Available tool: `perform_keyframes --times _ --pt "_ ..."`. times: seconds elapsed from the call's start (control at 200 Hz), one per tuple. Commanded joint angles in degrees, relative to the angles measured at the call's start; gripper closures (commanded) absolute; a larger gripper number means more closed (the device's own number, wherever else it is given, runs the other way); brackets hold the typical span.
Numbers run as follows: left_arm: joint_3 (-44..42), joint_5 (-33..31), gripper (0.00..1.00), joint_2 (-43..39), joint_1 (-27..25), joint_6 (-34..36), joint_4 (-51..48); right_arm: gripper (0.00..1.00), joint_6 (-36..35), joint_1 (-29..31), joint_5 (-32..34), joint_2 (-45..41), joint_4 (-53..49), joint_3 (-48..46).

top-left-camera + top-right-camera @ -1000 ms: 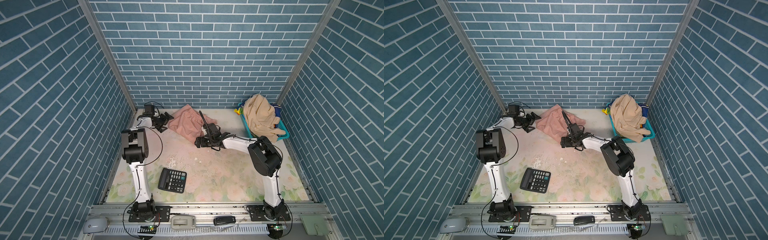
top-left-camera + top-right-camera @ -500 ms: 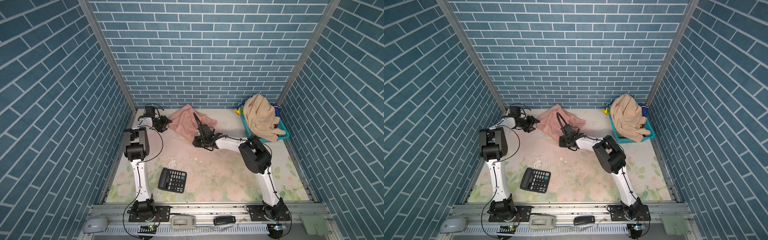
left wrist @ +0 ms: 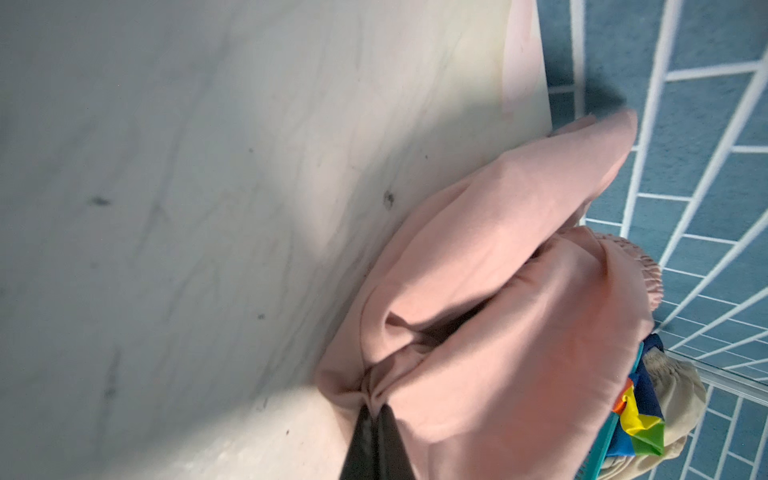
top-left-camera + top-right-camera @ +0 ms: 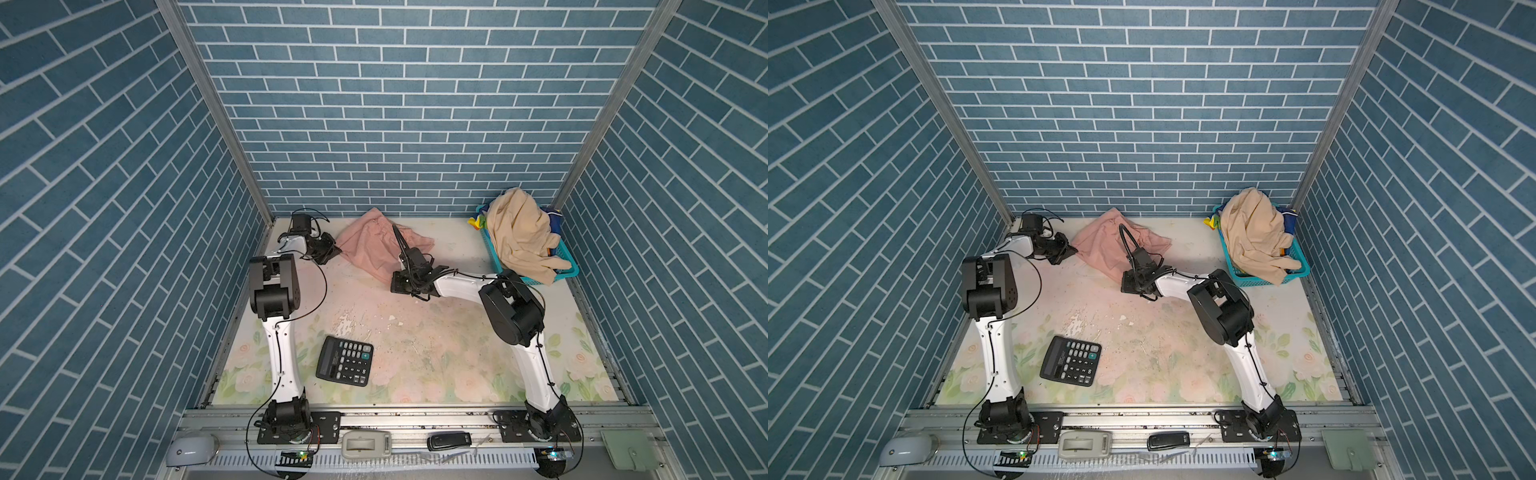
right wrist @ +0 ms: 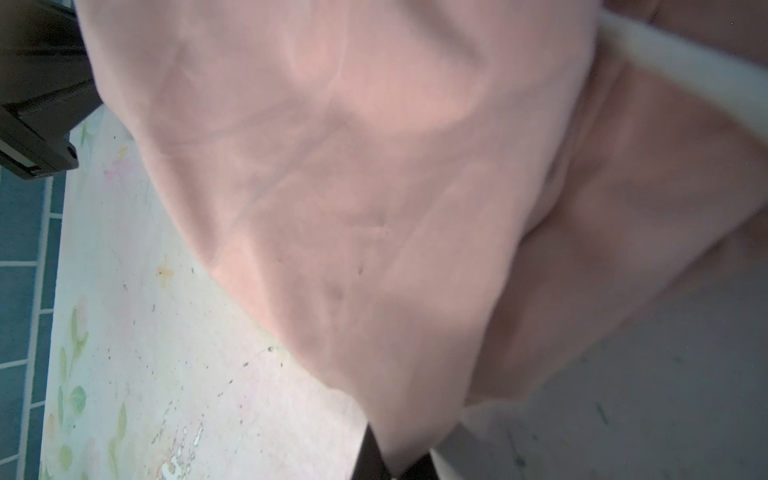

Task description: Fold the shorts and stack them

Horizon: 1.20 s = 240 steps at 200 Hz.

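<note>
- Pink shorts (image 4: pixel 374 245) lie crumpled at the upper middle of the tabletop (image 4: pixel 436 353) in both top views (image 4: pixel 1104 245), close to the back wall.
- Left claw (image 4: pixel 334 251) sits at the left edge of the shorts. The top views do not show its tips clearly.
- In the left wrist view the claw (image 3: pixel 376 409) is pinched tight, with a gathered fold of pink shorts (image 3: pixel 498 311) caught between its tips.
- Right claw (image 4: pixel 392 282) meets the lower corner of the shorts.
- In the right wrist view the right claw (image 5: pixel 395 461) is closed on the corner of the pink shorts (image 5: pixel 374 208), and the cloth fills most of the frame.
- Beige shorts (image 4: pixel 519 232) are heaped over the basket (image 4: pixel 565 270) at upper right, and striped shorts (image 4: pixel 478 222) peek out beside them.
- The left wrist view also shows the striped shorts (image 3: pixel 640 428) and beige shorts (image 3: pixel 681 390) at lower right. The right wrist view shows neither.
- Only the top views show the calculator (image 4: pixel 345 360), lower left of centre, well apart from the shorts.
</note>
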Motion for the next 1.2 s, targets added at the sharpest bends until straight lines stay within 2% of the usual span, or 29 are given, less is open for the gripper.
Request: perform_keyframes --times 0.0,0.285,0.455,0.61,0.635,0.7,0.765,0.795,0.845,0.9,0.945,1.015,1.05,1.125,1.195 --pt "1.99 -0.92 1.0 1.03 0.52 3.15 -2.81 1.0 -0.91 -1.4 1.52 -2.91 -3.28 -3.26" --pt "-0.84 -3.76 1.0 -3.38 2.6 8.69 -6.48 1.0 -2.25 -3.49 0.76 -9.67 -0.97 -12.74" --pt "-5.38 -3.81 1.0 -6.72 3.39 8.59 -4.54 1.0 -2.43 -3.46 -1.48 -10.71 -0.67 -14.96" --pt "-6.13 -2.68 1.0 -8.83 3.4 9.23 -4.6 1.0 -2.84 -2.51 -4.2 -12.1 -0.05 -16.67" --pt "-6.17 -2.8 1.0 -9.25 3.41 9.41 -4.92 0.97 -3.11 -2.28 -4.42 -12.48 -0.39 -16.74" --pt "-5.97 -3.92 0.79 -10.58 3.42 10.06 -6.24 0.86 -3.84 -1.68 -4.59 -13.9 -1.1 -17.01" --pt "-5.18 -5.18 0.77 -11.76 3.42 11.33 -8.13 0.75 -4.68 -1.26 -4.24 -15.93 -1.92 -17.74" --pt "-4.5 -5.72 0.72 -12.18 3.38 11.91 -9.39 0.69 -4.96 -1.25 -4.21 -16.96 -2.38 -18.02" --pt "-3.1 -7.32 0.57 -12.71 3.42 12.89 -11.8 0.58 -5.82 -1.25 -3.86 -18.88 -3.74 -18.24" --pt "-1.65 -9.08 0.45 -13.4 3.37 13.88 -14.22 0.46 -7.4 -1.5 -2.43 -21.06 -5.58 -18.0" --pt "-1.05 -9.9 0.3 -14.27 3.38 13.73 -15.14 0.37 -8.31 -2.12 -1.32 -22.52 -6.87 -17.31" --pt "-2.12 -7.11 0.14 -16.17 2.81 10.89 -12.5 0.24 -8.62 -3.83 -2.32 -23.46 -7.24 -15.61" --pt "-3.27 -4.73 0.02 -17.12 1.86 8.48 -9.86 0.2 -8.62 -4.54 -3.57 -23.19 -7.09 -14.26" --pt "-5.93 0.75 0.0 -18.52 -0.5 2.07 -2.64 0.11 -8.78 -5.83 -7.18 -20.96 -6.75 -10.07" --pt "-8.18 3.17 0.0 -19.49 -2.8 -2.44 2.76 0.07 -8.75 -6.51 -9.05 -18.02 -7.45 -5.95"
